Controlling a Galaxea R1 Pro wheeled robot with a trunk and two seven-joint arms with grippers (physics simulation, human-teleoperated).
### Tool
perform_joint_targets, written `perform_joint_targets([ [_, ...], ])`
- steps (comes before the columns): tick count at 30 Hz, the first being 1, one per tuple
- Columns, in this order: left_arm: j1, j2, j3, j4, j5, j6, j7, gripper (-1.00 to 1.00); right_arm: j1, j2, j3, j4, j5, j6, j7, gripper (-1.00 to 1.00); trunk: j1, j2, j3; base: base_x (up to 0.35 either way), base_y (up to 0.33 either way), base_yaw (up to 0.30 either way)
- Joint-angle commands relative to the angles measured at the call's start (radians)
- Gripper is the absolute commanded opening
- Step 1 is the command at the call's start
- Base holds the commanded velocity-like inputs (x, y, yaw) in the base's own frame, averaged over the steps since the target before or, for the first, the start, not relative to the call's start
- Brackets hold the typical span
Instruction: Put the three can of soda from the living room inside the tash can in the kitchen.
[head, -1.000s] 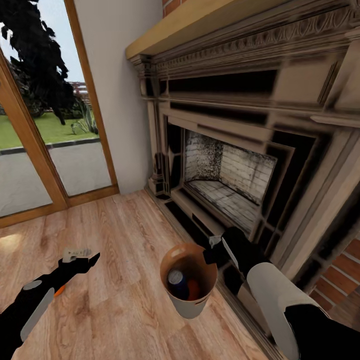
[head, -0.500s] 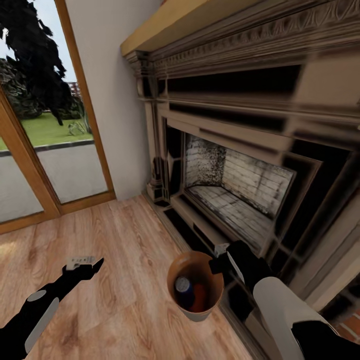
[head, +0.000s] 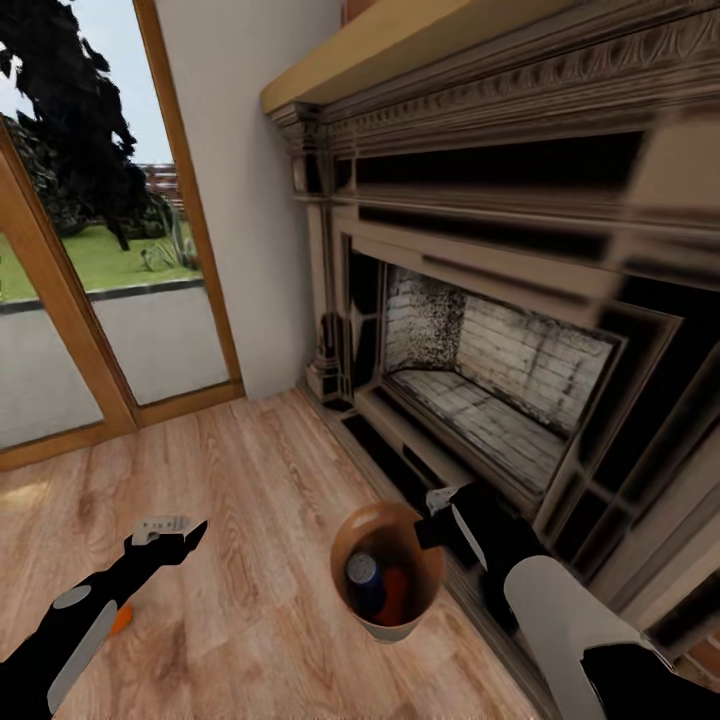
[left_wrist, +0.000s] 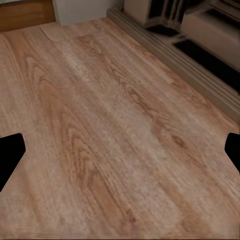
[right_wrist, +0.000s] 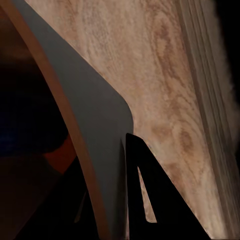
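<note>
Two cans in bin, head view: one dark blue can (head: 362, 572) with grey top, one orange can (head: 394, 592), inside the round tash can (head: 400, 628).
Bin: glossy brown inside, pale outside, above wood floor (head: 260, 480) by the ornate fireplace (head: 480, 380).
Right hand (head: 437, 512): pinching the bin's rim.
Left hand (head: 165, 532): over bare floor.
Third can (head: 120, 620): orange sliver under the left arm.
Left wrist view: fingers (left_wrist: 10, 157) spread wide, grained planks between.
Right wrist view: fingers (right_wrist: 150, 205) clamped on the bin's wall (right_wrist: 90, 130).

Daylight from the glass door (head: 90, 300), soft blurry render, fireplace (head: 500, 330) edges stretched
</note>
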Motion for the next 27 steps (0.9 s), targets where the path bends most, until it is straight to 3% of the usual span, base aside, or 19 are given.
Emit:
perform_joint_targets([
  [1, 0.000, 0.000, 0.000, 0.000, 0.000, 0.000, 0.000, 1.00, 0.000, 0.000, -0.002, 0.000, -0.024, 0.004, 0.005, -1.00, 0.000, 0.000, 0.000, -0.154, 0.259, 0.000],
  [15, 0.000, 0.000, 0.004, 0.047, -0.001, 0.001, 0.008, 1.00, 0.001, 0.003, 0.003, 0.000, -0.022, 0.004, 0.005, -1.00, 0.000, 0.000, 0.000, -0.071, 0.266, 0.000],
  [27, 0.000, 0.001, 0.007, 0.079, 0.000, -0.001, 0.009, 1.00, 0.001, 0.003, 0.003, 0.002, -0.021, 0.004, 0.005, -1.00, 0.000, 0.000, 0.000, 0.218, 0.205, 0.000],
])
